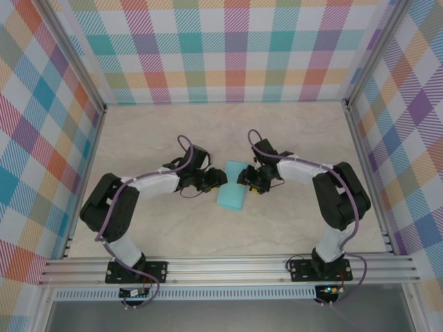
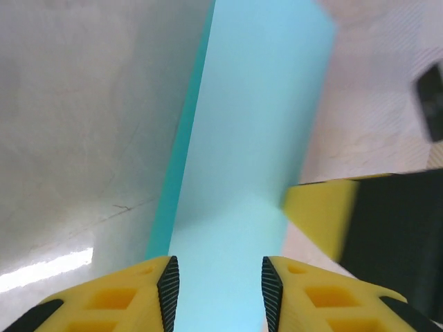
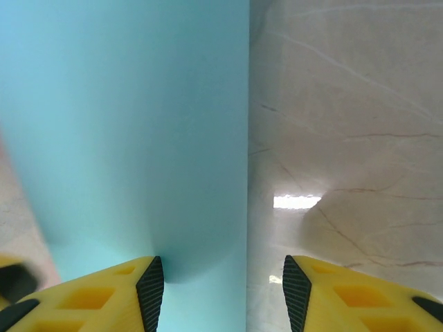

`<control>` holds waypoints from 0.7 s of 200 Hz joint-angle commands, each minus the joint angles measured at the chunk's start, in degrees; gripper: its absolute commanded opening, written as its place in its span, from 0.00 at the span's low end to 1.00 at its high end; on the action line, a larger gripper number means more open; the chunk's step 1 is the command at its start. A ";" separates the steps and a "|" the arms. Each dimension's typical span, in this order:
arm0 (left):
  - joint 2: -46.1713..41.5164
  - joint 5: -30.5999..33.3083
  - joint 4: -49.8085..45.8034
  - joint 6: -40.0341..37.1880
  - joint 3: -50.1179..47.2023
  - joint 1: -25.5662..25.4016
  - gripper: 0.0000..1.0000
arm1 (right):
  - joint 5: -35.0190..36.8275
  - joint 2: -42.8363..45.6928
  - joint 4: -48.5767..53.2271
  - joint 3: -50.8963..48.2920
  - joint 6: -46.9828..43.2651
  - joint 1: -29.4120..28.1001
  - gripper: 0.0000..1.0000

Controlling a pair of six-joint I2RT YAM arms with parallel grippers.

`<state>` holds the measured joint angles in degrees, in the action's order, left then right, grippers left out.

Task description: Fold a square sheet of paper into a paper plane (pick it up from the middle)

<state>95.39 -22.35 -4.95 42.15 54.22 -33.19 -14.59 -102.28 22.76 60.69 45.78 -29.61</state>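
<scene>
I find no writing, label, brand, number or sign that I can read. The square sheet of paper [image 1: 232, 196] is plain turquoise, and the checked walls [image 1: 235, 55] carry only coloured squares.

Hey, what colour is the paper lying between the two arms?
The paper is plain turquoise-cyan, clearest in the left wrist view.
</scene>
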 commanded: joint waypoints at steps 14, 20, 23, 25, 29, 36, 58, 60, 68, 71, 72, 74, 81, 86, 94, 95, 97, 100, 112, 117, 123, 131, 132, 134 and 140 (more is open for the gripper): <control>-5.73 8.55 -6.60 -1.19 -0.39 0.83 0.39 | 0.91 -1.69 1.69 1.45 -1.95 0.24 0.52; -6.19 8.87 -6.78 -1.05 -0.71 0.90 0.39 | 1.47 -1.77 2.39 1.68 -2.06 0.25 0.52; -6.45 8.96 -6.82 -1.02 -0.80 1.01 0.40 | 1.96 -1.79 2.84 1.84 -1.97 0.25 0.52; -6.56 9.05 -6.87 -1.02 -0.96 1.02 0.40 | 2.40 -1.74 3.30 1.99 -1.87 0.25 0.52; -6.76 9.11 -6.91 -1.01 -1.04 1.10 0.40 | 3.01 -1.64 3.97 2.19 -1.71 0.25 0.52; -7.11 9.18 -6.93 -0.86 -1.31 1.12 0.40 | 3.92 -1.42 4.54 2.18 -1.58 0.25 0.53; -7.36 9.28 -6.87 -0.93 -1.79 1.18 0.40 | 5.54 -1.17 5.85 2.42 -0.69 0.25 0.55; -7.32 9.21 -6.84 -0.86 -1.80 1.19 0.40 | 5.47 -1.23 5.81 2.42 -0.67 0.25 0.55; -7.18 9.12 -6.74 -0.78 -1.83 1.26 0.40 | 5.41 -1.36 5.63 2.34 -0.37 0.25 0.55; -7.12 9.08 -6.66 -0.74 -1.91 1.21 0.40 | 5.49 -1.42 5.64 2.33 -0.16 0.25 0.55; -7.09 9.04 -6.61 -0.74 -1.92 1.25 0.40 | 5.51 -1.43 5.63 2.33 -0.07 0.25 0.55; -7.07 9.00 -6.58 -0.73 -1.85 1.21 0.40 | 5.57 -1.52 5.63 2.33 -0.01 0.25 0.55; -6.85 8.70 -6.32 -0.61 -1.92 1.20 0.40 | 5.54 -1.61 5.39 2.25 0.27 0.24 0.55; -6.80 8.52 -6.17 -0.58 -1.84 1.20 0.40 | 5.54 -1.65 5.28 2.24 0.28 0.25 0.55; -6.63 8.25 -6.02 -0.42 -1.79 1.20 0.40 | 5.54 -1.91 5.34 2.39 0.15 0.21 0.55; -6.63 8.23 -5.98 -0.45 -1.81 1.20 0.40 | 5.54 -1.93 5.40 2.41 0.13 0.19 0.55; -6.56 8.23 -5.96 -0.42 -1.83 1.20 0.40 | 5.60 -2.00 5.48 2.48 0.04 0.23 0.55; -6.54 8.11 -5.95 -0.48 -1.80 1.20 0.40 | 5.71 -2.11 5.62 2.61 -0.11 0.25 0.55; -6.36 7.94 -5.86 -0.58 -1.76 1.20 0.40 | 5.89 -2.57 6.45 3.29 -0.94 0.25 0.55; -6.34 7.90 -5.82 -0.58 -1.85 1.20 0.40 | 5.89 -2.82 6.79 3.75 -1.52 0.25 0.55; -6.32 7.89 -5.77 -0.53 -1.92 1.20 0.40 | 5.82 -2.92 7.25 4.11 -2.30 0.21 0.55; -6.25 7.68 -5.78 -0.63 -1.89 1.20 0.40 | 5.32 -3.14 7.56 4.54 -3.29 0.25 0.55; -6.26 7.72 -5.78 -0.60 -1.86 1.20 0.40 | 5.30 -3.21 7.60 4.62 -3.35 0.25 0.55; -6.27 7.64 -5.82 -0.67 -1.86 1.20 0.40 | 5.21 -3.28 7.75 4.73 -3.58 0.25 0.55; -6.19 7.52 -5.86 -0.73 -1.88 1.20 0.40 | 5.27 -3.37 8.29 5.18 -4.10 0.25 0.55</control>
<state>89.38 -14.28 -10.44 41.98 53.06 -32.34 -9.63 -104.27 28.03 63.40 44.66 -29.61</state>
